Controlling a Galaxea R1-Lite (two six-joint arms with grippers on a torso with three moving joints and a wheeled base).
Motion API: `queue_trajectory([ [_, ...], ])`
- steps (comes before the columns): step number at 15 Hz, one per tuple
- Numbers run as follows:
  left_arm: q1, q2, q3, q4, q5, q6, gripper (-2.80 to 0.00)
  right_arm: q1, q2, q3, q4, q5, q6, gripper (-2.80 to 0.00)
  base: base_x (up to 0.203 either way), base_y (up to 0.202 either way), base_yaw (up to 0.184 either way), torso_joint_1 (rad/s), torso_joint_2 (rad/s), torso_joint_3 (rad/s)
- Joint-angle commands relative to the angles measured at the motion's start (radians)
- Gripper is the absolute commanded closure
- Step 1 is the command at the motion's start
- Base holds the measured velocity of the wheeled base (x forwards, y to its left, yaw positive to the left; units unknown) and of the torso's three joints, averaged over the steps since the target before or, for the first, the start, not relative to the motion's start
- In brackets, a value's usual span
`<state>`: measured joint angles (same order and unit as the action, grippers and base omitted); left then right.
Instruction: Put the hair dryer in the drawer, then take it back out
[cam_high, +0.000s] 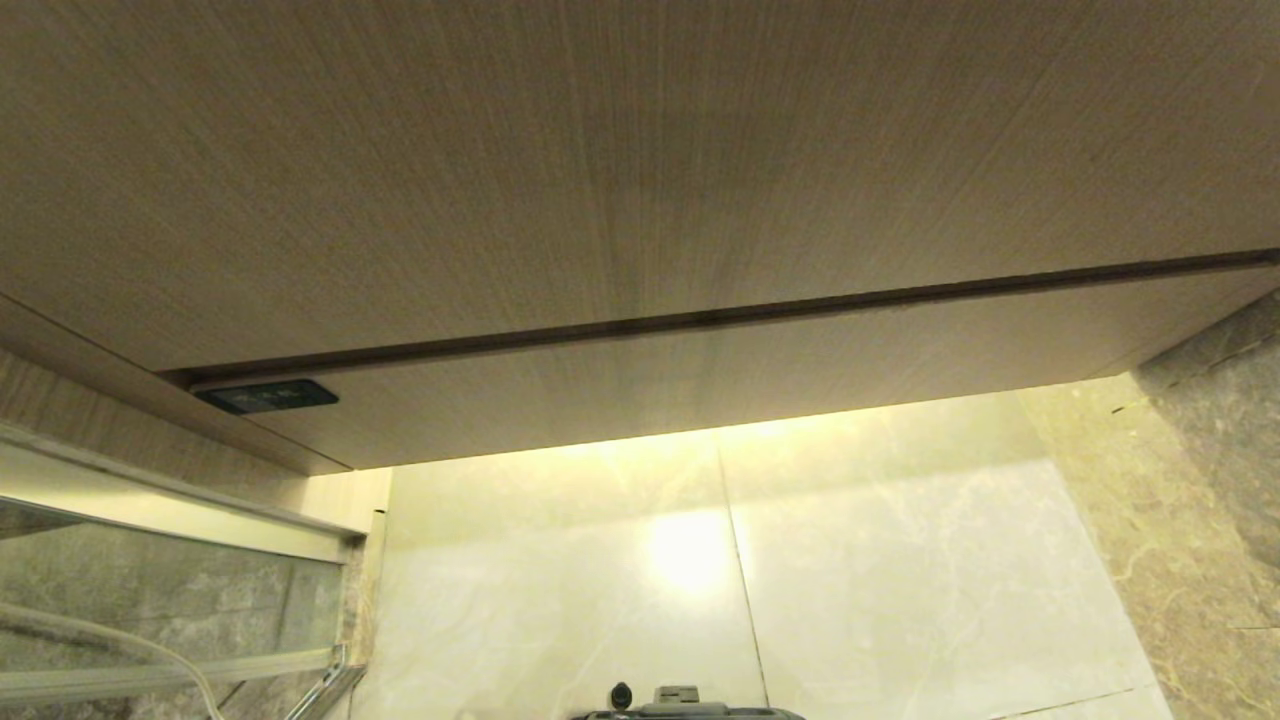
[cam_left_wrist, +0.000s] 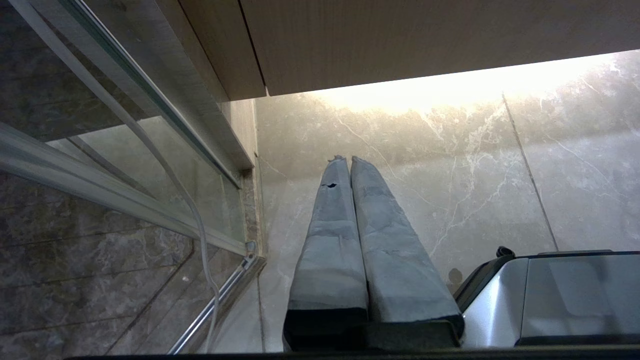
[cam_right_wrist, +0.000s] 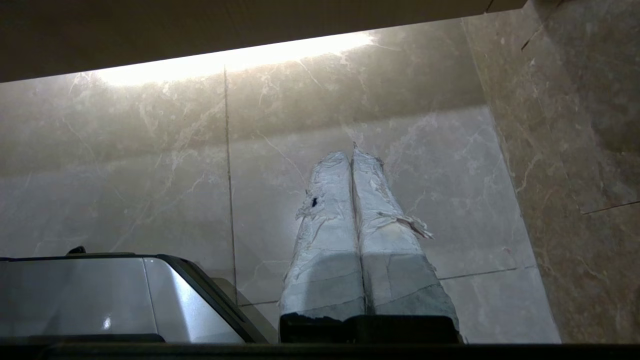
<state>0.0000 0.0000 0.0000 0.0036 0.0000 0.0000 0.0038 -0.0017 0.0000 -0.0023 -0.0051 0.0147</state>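
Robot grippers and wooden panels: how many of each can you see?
Grippers: 2, left gripper and right gripper, both shut and empty.
Wood-grain panels: 2, tall panel and low panel beneath it.
Total: 4

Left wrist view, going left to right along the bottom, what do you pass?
Glass panel with metal frame → white cable → left gripper, fingers together, over the marble floor → the robot's silver-grey base.
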Motion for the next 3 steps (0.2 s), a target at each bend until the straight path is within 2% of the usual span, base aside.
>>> queue_trajectory([
  [1,0.0,-0.002,-0.001,0.0,0.0,0.0,0.0,0.001,0.003,0.0,-0.001,0.001,-0.001,0.0,0.0,0.0,0.0,0.0,0.0,0.0],
  [3,0.0,0.0,0.0,0.001,0.0,0.0,0.0,0.0,0.002,0.0,0.0,0.001,-0.001,0.0,0.0,0.0,0.0,0.0,0.0,0.0],
])
